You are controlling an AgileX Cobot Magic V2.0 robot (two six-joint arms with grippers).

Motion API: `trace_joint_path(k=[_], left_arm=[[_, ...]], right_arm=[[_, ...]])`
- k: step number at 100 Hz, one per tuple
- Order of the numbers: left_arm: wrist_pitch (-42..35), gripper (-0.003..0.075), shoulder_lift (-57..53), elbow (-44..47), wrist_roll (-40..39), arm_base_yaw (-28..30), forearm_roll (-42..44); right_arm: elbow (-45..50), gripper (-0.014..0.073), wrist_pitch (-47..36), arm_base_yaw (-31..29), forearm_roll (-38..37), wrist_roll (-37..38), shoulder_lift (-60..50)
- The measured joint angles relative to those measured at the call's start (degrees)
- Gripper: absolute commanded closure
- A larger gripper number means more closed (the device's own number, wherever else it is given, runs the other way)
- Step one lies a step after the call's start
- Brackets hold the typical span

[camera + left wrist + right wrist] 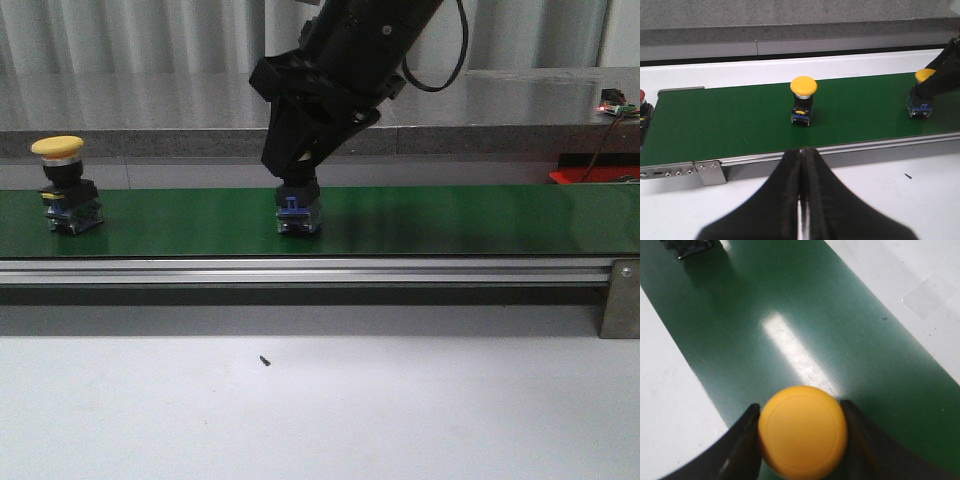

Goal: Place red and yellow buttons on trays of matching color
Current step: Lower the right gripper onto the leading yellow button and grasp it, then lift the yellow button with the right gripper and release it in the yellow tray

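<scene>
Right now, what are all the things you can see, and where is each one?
Yellow buttons: two; free button at the belt's left end, gripped button mid-belt between the right fingers.
Red button: one, only partly visible, at the belt's far left edge in the left wrist view.
Conveyor belt: one, green, across the table.
Red item: far right behind the belt, unclear what it is.
Right gripper: black, closed on a button.
Left gripper: black, shut, empty, off the belt.
</scene>
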Motion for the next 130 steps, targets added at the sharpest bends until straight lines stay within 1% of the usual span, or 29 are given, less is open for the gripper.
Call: trace_joint_path(k=[25,51,70,98,130], left_arm=[[-0.02,0.0740,0.00,0.00,0.00,0.00,0.00],[-0.02,0.0740,0.00,0.00,0.00,0.00,0.00],[-0.02,0.0740,0.00,0.00,0.00,0.00,0.00],[-0.02,0.0740,0.00,0.00,0.00,0.00,0.00],[-0.02,0.0740,0.00,0.00,0.00,0.00,0.00]], right_arm=[[0.00,0.0464,0.47,-1.26,0.00,0.85,-3.51],[0.13,0.0464,2.86,-6.02,0.00,1.34,-8.89],[3.58,0.0464,3.15,-10.65,0.00,1.54,-13.12],[12.90,0.0464,3.15,-20.16,-0.11,1.54,-22.18],[19.64,0.0464,3.15,-34.88,-0.21,1.54,-29.70]])
